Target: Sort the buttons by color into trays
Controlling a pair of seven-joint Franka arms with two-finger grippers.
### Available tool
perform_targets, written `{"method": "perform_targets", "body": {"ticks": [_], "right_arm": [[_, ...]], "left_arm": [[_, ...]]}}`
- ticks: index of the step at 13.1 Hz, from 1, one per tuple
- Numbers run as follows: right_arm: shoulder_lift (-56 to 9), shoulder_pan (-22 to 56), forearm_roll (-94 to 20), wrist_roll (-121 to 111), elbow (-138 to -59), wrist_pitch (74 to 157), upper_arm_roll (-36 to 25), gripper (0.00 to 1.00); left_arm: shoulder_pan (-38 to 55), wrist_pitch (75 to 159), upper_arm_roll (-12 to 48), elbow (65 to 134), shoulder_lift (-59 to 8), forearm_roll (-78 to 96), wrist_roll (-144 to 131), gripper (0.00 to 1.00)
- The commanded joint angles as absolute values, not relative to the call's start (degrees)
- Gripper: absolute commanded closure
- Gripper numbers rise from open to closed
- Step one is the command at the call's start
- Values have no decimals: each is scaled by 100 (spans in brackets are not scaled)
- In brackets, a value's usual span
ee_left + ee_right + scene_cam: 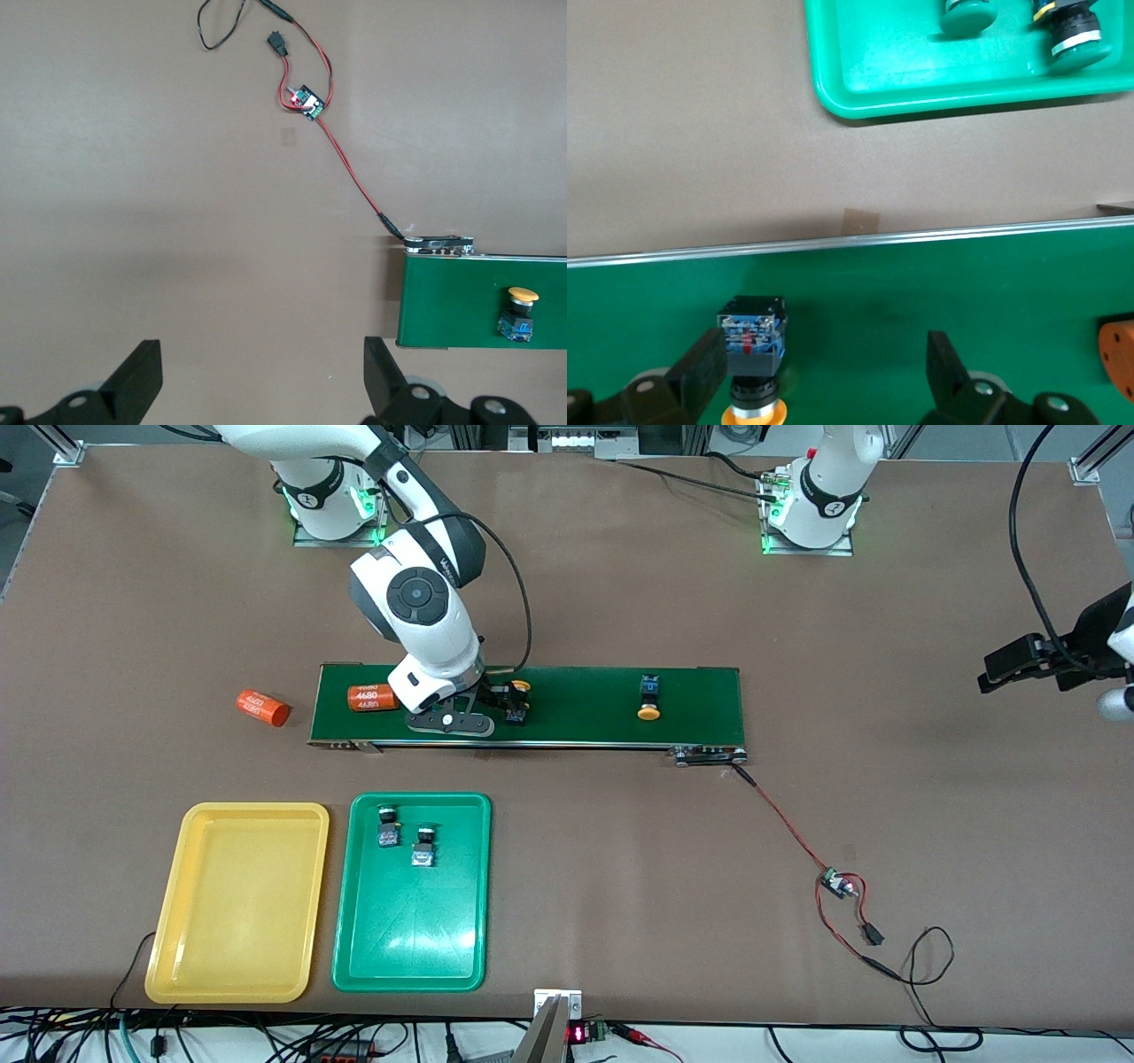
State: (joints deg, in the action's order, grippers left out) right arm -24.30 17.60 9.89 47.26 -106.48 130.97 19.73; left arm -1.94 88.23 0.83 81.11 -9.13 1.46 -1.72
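My right gripper (827,367) is open, low over the conveyor belt (585,708). A yellow-capped button (751,332) lies on the belt between its jaws, close against one finger; it also shows from the front (516,700). A second yellow-capped button (650,695) lies on the belt toward the left arm's end. Two green-capped buttons (387,825) (424,847) lie in the green tray (416,957). The yellow tray (190,815) beside it holds nothing. My left gripper (261,372) hangs open over bare table past the belt's end (1019,666).
One orange "4680" cylinder (372,697) lies on the belt beside my right hand. Another (262,708) lies on the table off the belt's end, at the right arm's side. Red and black wires with a small board (837,884) run from the belt's motor end.
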Motion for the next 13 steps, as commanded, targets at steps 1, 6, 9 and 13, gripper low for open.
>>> {"method": "perform_targets", "body": {"ticks": [1, 6, 9, 13], "right_arm": [[-2470, 1758, 1072, 4764, -10573, 13052, 2021, 0], [-2628, 1758, 1072, 4781, -10608, 13052, 2091, 0], [-2707, 1758, 1072, 4781, -10608, 13052, 2092, 0], [-2803, 1749, 1072, 4746, -10617, 13052, 2092, 3]], "left_arm": [[-114, 8666, 18, 7919, -985, 193, -70, 0], [-97, 9079, -9, 8077, -897, 202, -167, 0], [-97, 9079, -9, 8156, -827, 202, -350, 0], [-44, 9141, -9, 8156, -826, 185, -387, 0]]}}
